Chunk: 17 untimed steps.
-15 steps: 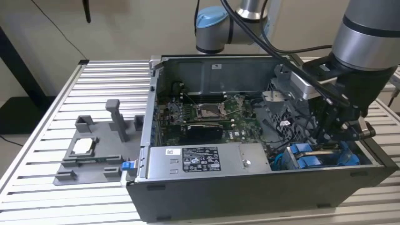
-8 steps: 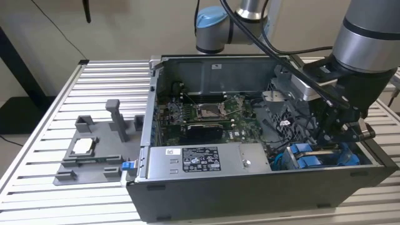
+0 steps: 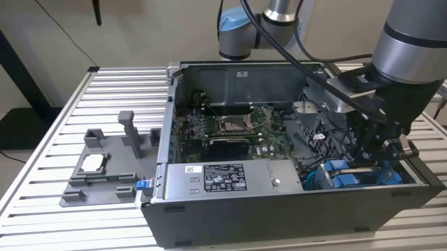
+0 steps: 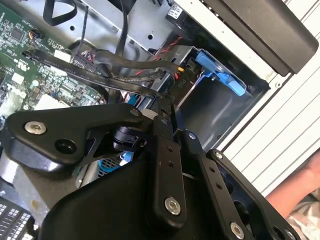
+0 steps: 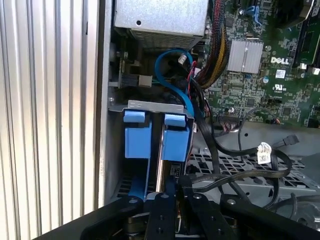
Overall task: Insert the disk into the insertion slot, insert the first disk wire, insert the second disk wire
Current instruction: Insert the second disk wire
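The disk [image 5: 175, 145] stands on edge in its blue carrier frame, down inside the insertion slot [image 5: 150, 105], a grey cage in the case's corner. My gripper [image 5: 176, 194] is right over it, fingers drawn close on a black wire's plug at the disk's end. In the exterior view the gripper [image 3: 380, 159] reaches down into the case's near corner on that view's right, among the blue parts of the disk [image 3: 349, 178]. The second wrist view has the gripper [image 4: 167, 107] among black wires [image 4: 125, 75], beside a blue tab [image 4: 222, 77]. Loose black wires [image 5: 240, 150] and a blue cable [image 5: 172, 85] lie next to the slot.
The open computer case [image 3: 279, 219] sits on a slatted metal table [image 3: 119, 89]. A grey labelled power-supply box [image 3: 223, 180] fills the case's front. A grey fixture with upright posts [image 3: 104, 172] lies on the exterior view's left. A person's hand [image 4: 302, 192] is near the case.
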Tool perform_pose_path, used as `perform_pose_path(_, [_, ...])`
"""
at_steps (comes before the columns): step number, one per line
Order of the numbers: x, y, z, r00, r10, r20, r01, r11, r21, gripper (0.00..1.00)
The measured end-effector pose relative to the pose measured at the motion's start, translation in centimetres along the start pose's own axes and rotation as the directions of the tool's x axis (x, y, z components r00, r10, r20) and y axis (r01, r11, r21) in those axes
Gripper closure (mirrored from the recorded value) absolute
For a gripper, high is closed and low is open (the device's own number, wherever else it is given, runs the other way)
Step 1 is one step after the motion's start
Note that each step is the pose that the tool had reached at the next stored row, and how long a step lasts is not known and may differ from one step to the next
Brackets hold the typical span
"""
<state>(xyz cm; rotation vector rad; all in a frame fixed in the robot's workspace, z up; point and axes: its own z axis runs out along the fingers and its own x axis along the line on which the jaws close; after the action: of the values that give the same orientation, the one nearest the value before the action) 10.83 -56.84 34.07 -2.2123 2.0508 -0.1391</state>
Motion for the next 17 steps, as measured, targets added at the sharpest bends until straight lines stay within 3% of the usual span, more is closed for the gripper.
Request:
perform_pose_path(9, [0.01, 0.04, 0.22, 0.9990, 0.044, -0.0048, -0.044, 0.9990, 0.0009, 0.84])
perform_pose_path(17, [-0.07, 0.26, 0.18, 0.9947, 0.103, -0.0111, -0.102, 0.9947, 0.0026, 0.84])
